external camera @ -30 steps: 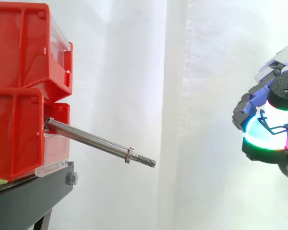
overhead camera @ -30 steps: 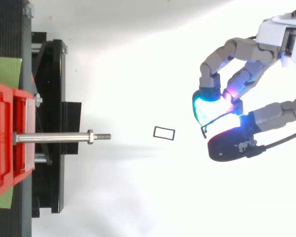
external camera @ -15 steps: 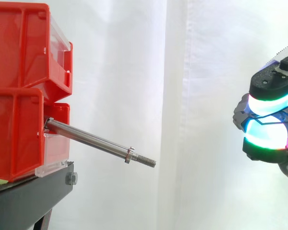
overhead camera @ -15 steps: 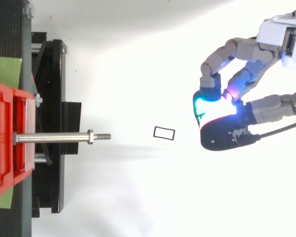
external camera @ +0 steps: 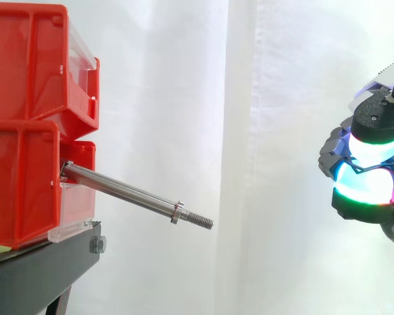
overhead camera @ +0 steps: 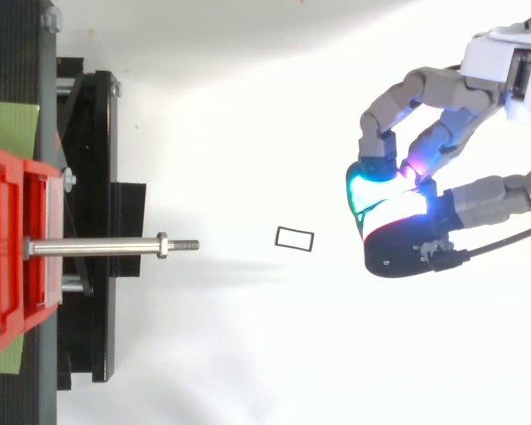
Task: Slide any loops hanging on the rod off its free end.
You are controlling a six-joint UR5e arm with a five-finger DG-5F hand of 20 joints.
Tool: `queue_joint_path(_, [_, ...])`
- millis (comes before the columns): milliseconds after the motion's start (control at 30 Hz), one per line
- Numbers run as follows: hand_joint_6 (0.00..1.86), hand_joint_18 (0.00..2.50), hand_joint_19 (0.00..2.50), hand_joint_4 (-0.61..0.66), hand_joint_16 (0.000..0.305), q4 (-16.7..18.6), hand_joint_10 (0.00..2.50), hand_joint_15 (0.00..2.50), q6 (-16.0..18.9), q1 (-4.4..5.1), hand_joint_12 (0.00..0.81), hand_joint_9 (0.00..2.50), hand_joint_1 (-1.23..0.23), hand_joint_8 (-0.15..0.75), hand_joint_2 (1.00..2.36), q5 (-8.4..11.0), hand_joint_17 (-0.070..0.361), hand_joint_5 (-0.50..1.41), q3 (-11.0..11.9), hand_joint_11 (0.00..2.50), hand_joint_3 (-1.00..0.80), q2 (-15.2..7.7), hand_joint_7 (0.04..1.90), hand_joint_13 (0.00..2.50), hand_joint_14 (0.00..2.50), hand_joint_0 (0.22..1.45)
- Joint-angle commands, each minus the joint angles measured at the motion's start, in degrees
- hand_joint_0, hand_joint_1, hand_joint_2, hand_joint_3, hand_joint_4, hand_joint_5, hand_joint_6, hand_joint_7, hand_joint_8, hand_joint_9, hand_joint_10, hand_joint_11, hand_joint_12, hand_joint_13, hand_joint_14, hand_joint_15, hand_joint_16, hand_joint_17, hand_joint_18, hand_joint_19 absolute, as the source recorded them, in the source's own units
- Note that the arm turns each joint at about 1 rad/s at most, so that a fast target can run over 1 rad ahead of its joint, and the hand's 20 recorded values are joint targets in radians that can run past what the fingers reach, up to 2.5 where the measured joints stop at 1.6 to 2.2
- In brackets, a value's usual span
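Side view: the rod (external camera: pixel 125 192) juts bare from the red bins (external camera: pixel 26 131). Well apart, the hand (external camera: pixel 371 187) pinches a thin black loop (external camera: pixel 358 167) between curled pads.

Top view: 1 more loop, the dropped loop (overhead camera: pixel 295 238), lies between rod tip and hand. The pinched wire is thin, so it may slip out or cling on release.

Red plastic bins: two, upper bin (external camera: pixel 26 65) stacked on lower bin (external camera: pixel 20 184). Black metal stand (external camera: pixel 33 275): one. Polished steel rod with threaded tip (external camera: pixel 128 192): one. Steel collar nut (external camera: pixel 177 212) on rod: one. Thin black rectangular wire loops: two. One flat loop (overhead camera: pixel 295 238) lies on white surface (overhead camera: pixel 248 354); one pinched loop (external camera: pixel 354 167), partly hidden, sits between glowing pads of hand (overhead camera: pixel 425 88). Hand: one.
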Motion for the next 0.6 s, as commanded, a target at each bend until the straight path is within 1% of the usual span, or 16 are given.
queue_joint_path(0, [0.92, 0.76, 0.51, 0.08, 0.047, 0.0, 0.03, 0.53, 0.0, 0.0, 0.355, 0.98, -0.79, 0.274, 1.01, 0.0, 0.105, -0.15, 0.0, 0.88, -0.31, 0.0, 0.9, 0.82, 0.02, 0.63])
queue_joint_path(167, [0.93, 0.77, 0.5, 0.09, 0.046, 0.0, 0.03, 0.54, 0.0, 0.0, 0.348, 0.98, -0.8, 0.265, 1.01, 0.0, 0.104, -0.15, 0.0, 0.86, -0.44, 0.0, 0.86, 0.81, 0.02, 0.63])
queue_joint_path(267, [0.92, 0.77, 0.51, 0.1, 0.046, 0.0, 0.03, 0.53, 0.0, 0.0, 0.346, 1.0, -0.74, 0.269, 1.0, 0.0, 0.103, -0.15, 0.0, 0.87, -0.49, 0.0, 0.87, 0.82, 0.02, 0.62])
queue_joint_path(300, [0.92, 0.77, 0.51, 0.11, 0.046, 0.0, 0.03, 0.53, 0.0, 0.0, 0.345, 1.0, -0.69, 0.269, 1.0, 0.0, 0.103, -0.14, 0.0, 0.87, -0.5, 0.0, 0.87, 0.83, 0.02, 0.6])
queue_joint_path(400, [0.92, 0.78, 0.51, 0.1, 0.046, 0.0, 0.03, 0.53, 0.0, 0.0, 0.349, 1.02, -0.63, 0.272, 1.0, 0.0, 0.104, -0.14, 0.0, 0.87, -0.5, 0.0, 0.87, 0.83, 0.02, 0.59])
queue_joint_path(467, [0.91, 0.78, 0.51, 0.1, 0.046, 0.0, 0.03, 0.53, 0.0, 0.0, 0.346, 1.02, -0.61, 0.276, 1.0, 0.0, 0.104, -0.13, 0.0, 0.87, -0.5, 0.0, 0.89, 0.83, 0.02, 0.58])
queue_joint_path(567, [0.92, 0.77, 0.51, 0.09, 0.046, 0.0, 0.03, 0.53, 0.0, 0.0, 0.347, 1.03, -0.61, 0.273, 1.0, 0.0, 0.103, -0.13, 0.0, 0.86, -0.45, 0.0, 0.91, 0.83, 0.02, 0.59])
